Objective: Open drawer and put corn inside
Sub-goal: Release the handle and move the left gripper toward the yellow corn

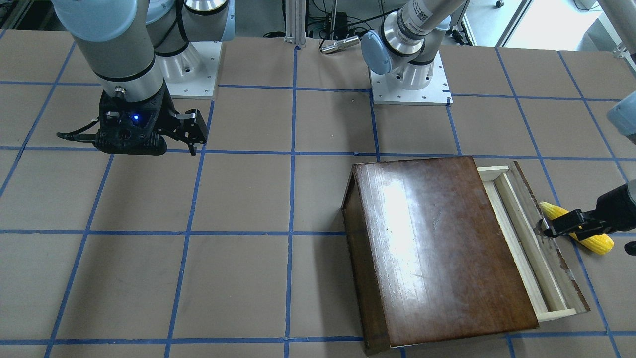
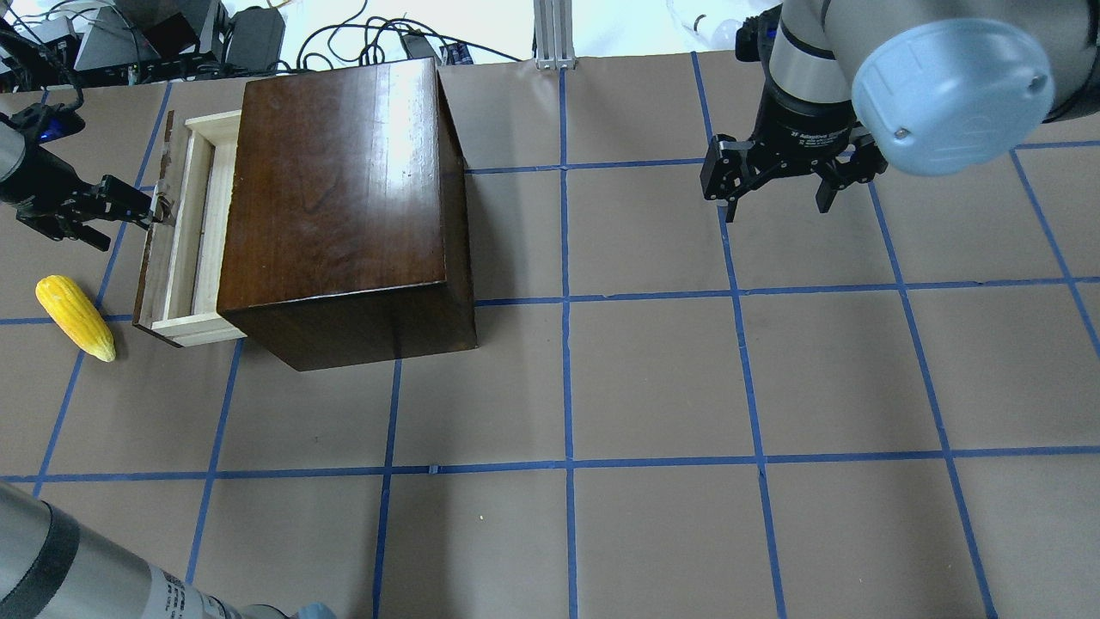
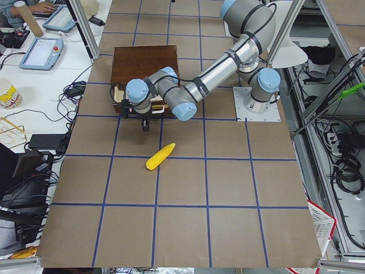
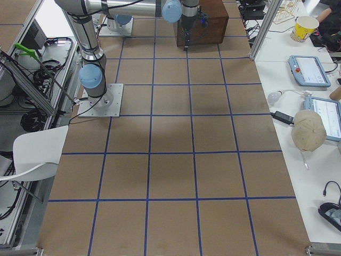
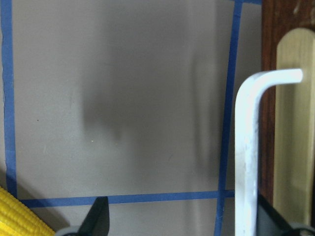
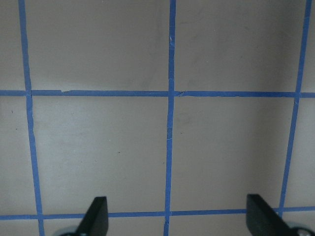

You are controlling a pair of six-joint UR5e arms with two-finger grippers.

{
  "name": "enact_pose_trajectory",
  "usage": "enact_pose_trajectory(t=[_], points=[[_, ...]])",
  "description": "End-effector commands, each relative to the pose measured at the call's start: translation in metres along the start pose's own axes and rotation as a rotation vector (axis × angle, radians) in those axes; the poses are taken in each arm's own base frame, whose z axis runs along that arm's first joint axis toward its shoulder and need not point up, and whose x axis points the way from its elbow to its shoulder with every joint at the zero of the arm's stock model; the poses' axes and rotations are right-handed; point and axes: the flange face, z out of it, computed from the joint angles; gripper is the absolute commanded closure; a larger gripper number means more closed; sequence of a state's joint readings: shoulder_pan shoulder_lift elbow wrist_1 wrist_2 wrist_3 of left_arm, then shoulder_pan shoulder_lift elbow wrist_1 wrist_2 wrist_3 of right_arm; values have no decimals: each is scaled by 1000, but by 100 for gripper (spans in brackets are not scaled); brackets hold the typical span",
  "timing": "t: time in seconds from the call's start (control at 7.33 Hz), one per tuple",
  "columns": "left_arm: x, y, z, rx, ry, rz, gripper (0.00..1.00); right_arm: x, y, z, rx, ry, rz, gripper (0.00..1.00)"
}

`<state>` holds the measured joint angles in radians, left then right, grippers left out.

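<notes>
The dark-brown box [image 2: 344,198] stands at the robot's left, also seen in the front view [image 1: 437,248]. Its drawer [image 2: 185,232] is pulled partly out and shows its pale wood inside [image 1: 516,238]. My left gripper [image 2: 120,211] is open at the drawer's front panel. In the left wrist view the white bent handle [image 5: 246,147] stands between the fingers, close to the right finger [image 5: 275,219]. The yellow corn [image 2: 76,318] lies on the table beside the drawer front, partly behind the left gripper in the front view [image 1: 596,242]. My right gripper [image 2: 778,202] is open and empty, far from the box.
The table [image 2: 653,378] is brown with a grid of blue tape lines. The arm bases [image 1: 410,84] stand on white plates at the robot's edge. Cables and gear lie beyond the far edge [image 2: 258,34].
</notes>
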<state>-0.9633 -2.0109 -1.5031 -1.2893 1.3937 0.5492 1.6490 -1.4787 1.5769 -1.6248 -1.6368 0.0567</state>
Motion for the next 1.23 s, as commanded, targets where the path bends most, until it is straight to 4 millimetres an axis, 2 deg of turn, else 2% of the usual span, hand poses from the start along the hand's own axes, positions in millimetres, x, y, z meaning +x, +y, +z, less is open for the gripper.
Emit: enact_pose_trajectory(t=[0.0,0.27,0.55,0.68,1.09], points=[[2,-5,-30,-4,-11,0,0,0,0,0,1,1,0,0],[3,-6,-50,-29,-55,5,0,0,0,0,0,2,0,0],[21,3,-73,-51,-126,29,0,0,0,0,0,0,0,0],[25,9,-80,-54,-134,30,0,0,0,0,1,0,0,0],[22,13,-82,-78,-179,36,0,0,0,0,0,0,0,0]])
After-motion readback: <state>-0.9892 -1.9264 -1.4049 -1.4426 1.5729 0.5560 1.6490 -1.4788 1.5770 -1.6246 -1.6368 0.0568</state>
